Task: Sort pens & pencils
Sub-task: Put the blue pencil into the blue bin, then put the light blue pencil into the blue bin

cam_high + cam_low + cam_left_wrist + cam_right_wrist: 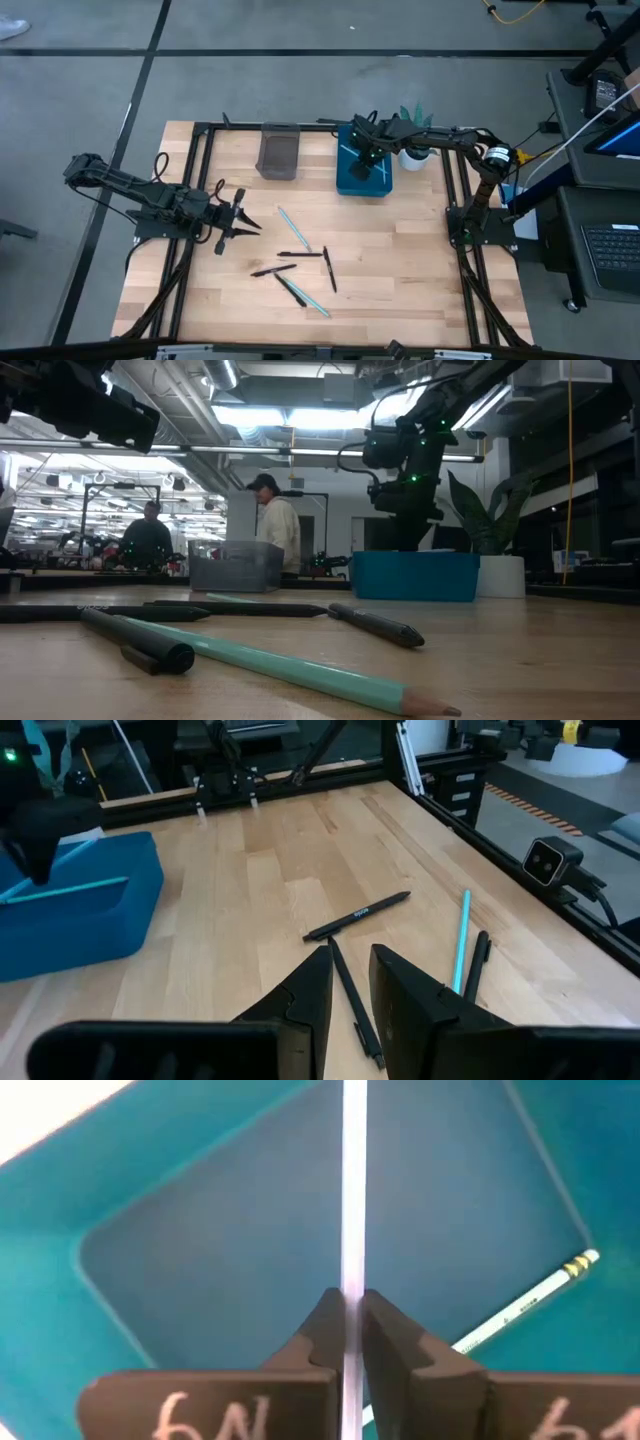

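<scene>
Several pens and pencils lie loose on the wooden table: a pale teal pencil (293,227), black pens (300,253) (329,268) (273,270), and a black and teal pair (303,294). My right gripper (368,155) hangs over the blue bin (345,180), shut on another pale teal pencil (353,1180). One more pencil (530,1305) lies inside that bin. My left gripper (245,222) hovers open above the table's left part, just left of the loose pens. In its wrist view a black pen (352,1000) lies on the table beyond its fingers. My right gripper pinches the pale teal pencil's shaft (353,1285) between its two fingers. The fingers come steeply from above, over the inside of the blue bin. The pencil runs straight through the gap and sticks out well past the fingertips. Whether its end touches the bin I cannot tell.
A grey bin (278,150) stands left of the blue one at the table's far edge. A potted plant (412,150) stands right of the blue bin. A black frame rail (455,200) runs along the table's sides. People stand in the room beyond (275,525).
</scene>
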### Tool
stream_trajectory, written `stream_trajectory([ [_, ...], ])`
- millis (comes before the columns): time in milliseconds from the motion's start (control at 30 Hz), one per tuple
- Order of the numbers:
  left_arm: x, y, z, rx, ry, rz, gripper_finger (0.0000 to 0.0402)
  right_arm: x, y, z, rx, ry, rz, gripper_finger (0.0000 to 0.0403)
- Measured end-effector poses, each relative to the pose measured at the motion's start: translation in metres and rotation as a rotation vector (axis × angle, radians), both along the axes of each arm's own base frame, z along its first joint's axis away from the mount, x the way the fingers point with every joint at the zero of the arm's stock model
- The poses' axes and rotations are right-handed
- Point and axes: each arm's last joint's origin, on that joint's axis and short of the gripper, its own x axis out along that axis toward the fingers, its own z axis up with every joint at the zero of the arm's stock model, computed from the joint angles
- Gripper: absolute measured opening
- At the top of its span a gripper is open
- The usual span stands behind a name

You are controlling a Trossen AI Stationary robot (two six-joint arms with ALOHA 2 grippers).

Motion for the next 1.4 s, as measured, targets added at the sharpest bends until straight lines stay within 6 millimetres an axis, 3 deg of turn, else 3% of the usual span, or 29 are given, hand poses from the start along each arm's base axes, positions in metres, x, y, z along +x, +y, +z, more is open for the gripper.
stream_trajectory([
  [300, 0.0, 0.0, 0.0, -0.002, -0.005, 0.0, 0.0064, -0.002, -0.01, 0.001, -0.002, -0.039, -0.031, 0.0028],
  [600, 0.0, 0.0, 0.0, -0.002, -0.004, 0.0, 0.0064, -0.002, -0.01, 0.001, 0.022, -0.056, -0.024, 0.0066],
  [1200, 0.001, 0.0, 0.002, 0.018, -0.028, -0.004, 0.0064, 0.003, -0.011, 0.003, 0.005, -0.11, -0.041, 0.007],
  [1400, 0.002, 0.002, 0.006, 0.076, -0.077, 0.079, 0.0064, 0.005, -0.01, 0.003, 0.057, -0.149, -0.044, 0.007],
])
